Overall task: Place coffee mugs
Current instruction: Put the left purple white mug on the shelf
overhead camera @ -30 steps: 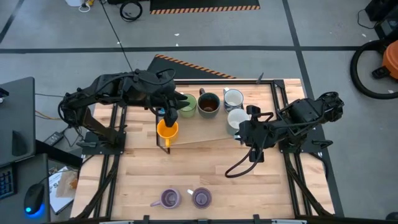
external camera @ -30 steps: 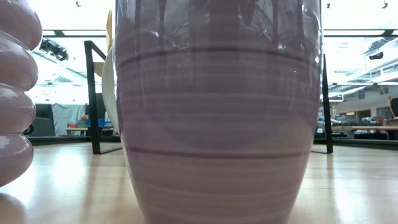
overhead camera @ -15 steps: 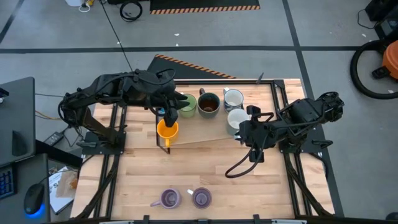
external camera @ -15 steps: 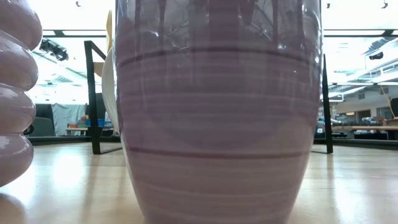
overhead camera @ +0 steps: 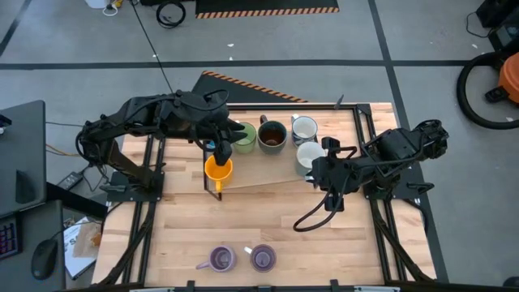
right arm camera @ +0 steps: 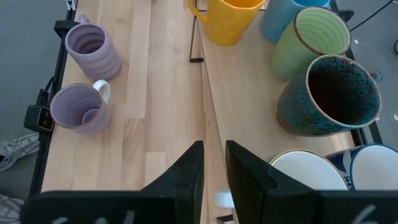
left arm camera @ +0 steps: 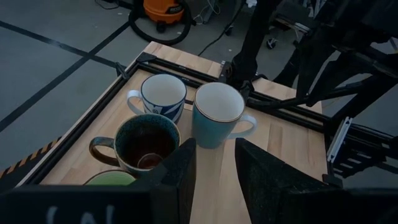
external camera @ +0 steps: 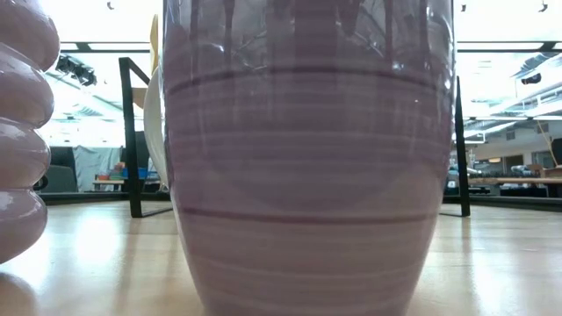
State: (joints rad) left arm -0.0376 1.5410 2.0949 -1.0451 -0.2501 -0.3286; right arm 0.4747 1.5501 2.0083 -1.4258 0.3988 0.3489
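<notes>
Looking straight down, we find the left hand (overhead camera: 220, 154) poised high above the mugs, the round orange ceramic one with the pale green mug (overhead camera: 242, 136) beside it. That hand's own camera shows its fingers parted with nothing between them, and just ahead of them the dark brown speckled mug (left arm camera: 146, 142), a white mug with blue pattern (left arm camera: 163, 96) and a teal mug with a white inside (left arm camera: 216, 114).

The right hand (right arm camera: 211, 163), fingers apart and empty, sits close by the white and teal mugs; its camera shows the ribbed purple mug (right arm camera: 93, 48) and the smooth purple mug (right arm camera: 79, 108) well ahead, plus part of a light blue mug (right arm camera: 283, 17) behind the green one.

The low camera is almost filled by the smooth purple mug (external camera: 307, 167).

Nothing has shifted since a second ago; both arms and all the mugs lie as before.

The light wooden slatted surface (overhead camera: 324, 243) stands in a black frame on grey floor, with an orange vacuum (overhead camera: 507, 77) off to the right.
</notes>
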